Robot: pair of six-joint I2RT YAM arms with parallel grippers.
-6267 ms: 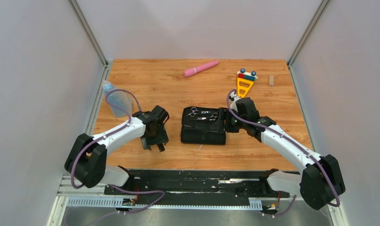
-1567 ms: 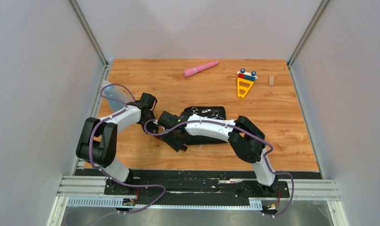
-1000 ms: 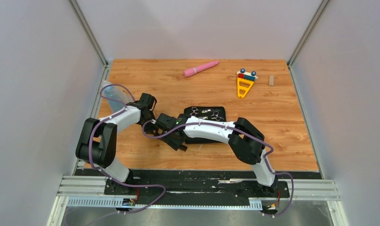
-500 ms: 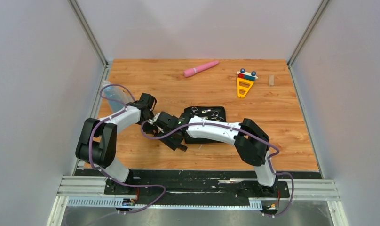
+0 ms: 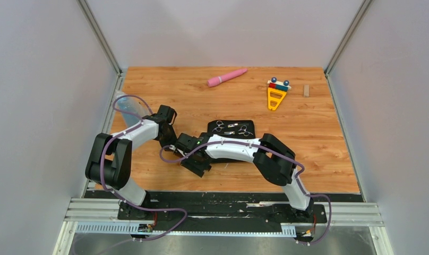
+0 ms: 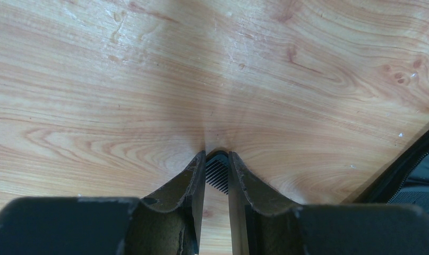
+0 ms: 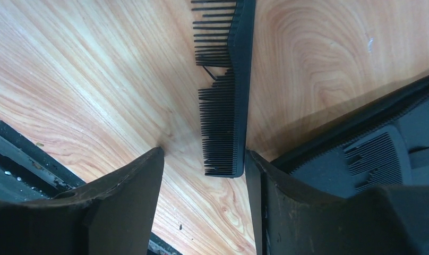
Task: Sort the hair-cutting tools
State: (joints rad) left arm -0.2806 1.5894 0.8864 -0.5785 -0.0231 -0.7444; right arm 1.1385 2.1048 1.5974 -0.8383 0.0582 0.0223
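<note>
In the left wrist view my left gripper [image 6: 216, 154] is shut on the end of a black comb [image 6: 217, 174], its tips down on the wooden table. In the right wrist view a black comb [image 7: 225, 101] lies flat on the wood. Its fine-toothed end sits between the jaws of my open right gripper [image 7: 204, 153], close against the right finger [image 7: 265, 191]. From above, both grippers meet left of the black case [image 5: 250, 123], the left gripper [image 5: 169, 139] just behind the right gripper [image 5: 179, 151]. Two silver scissors [image 5: 219, 126] [image 5: 243, 129] lie in the case. Another comb [image 7: 374, 154] rests in the case.
A pink wand [image 5: 226, 77] lies at the back. A yellow toy [image 5: 276, 94] and a small wooden block [image 5: 306, 91] sit at the back right. A clear plastic bag [image 5: 128, 109] lies at the left edge. My right arm stretches across the case.
My right gripper has narrowed a little, and its wrist has moved down and left across the case. The left arm has moved and its gripper has shut on the comb.
</note>
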